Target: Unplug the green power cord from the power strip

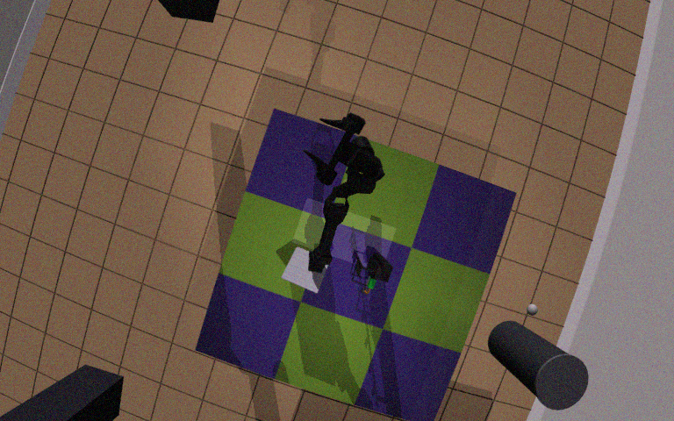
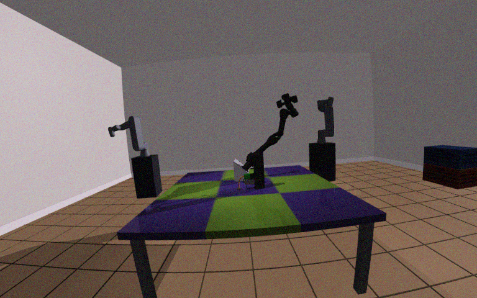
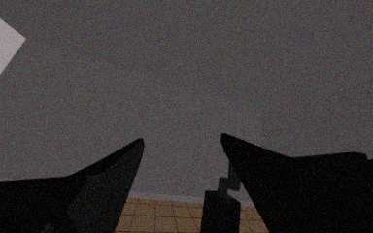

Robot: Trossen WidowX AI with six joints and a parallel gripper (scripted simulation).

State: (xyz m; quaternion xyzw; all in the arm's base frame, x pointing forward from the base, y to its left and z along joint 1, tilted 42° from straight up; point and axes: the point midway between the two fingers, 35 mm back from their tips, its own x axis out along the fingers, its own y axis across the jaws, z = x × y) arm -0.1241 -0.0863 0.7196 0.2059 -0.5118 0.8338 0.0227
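Note:
My gripper is open and empty, raised high over the table's far side, well away from the green part. In the wrist view its two black fingers stand apart with mostly the grey wall between them. A small green part sits low against a dark upright block. A thin orange cord bends down beside it to the table. The frames are too dark and small to tell the plug from the strip, or whether the plug is in a socket.
The arm's base stands near a tilted white panel. Thin dark wires lie near the dark block. The checkered table carries all of these. Other robot arms on black pedestals stand on the floor beyond.

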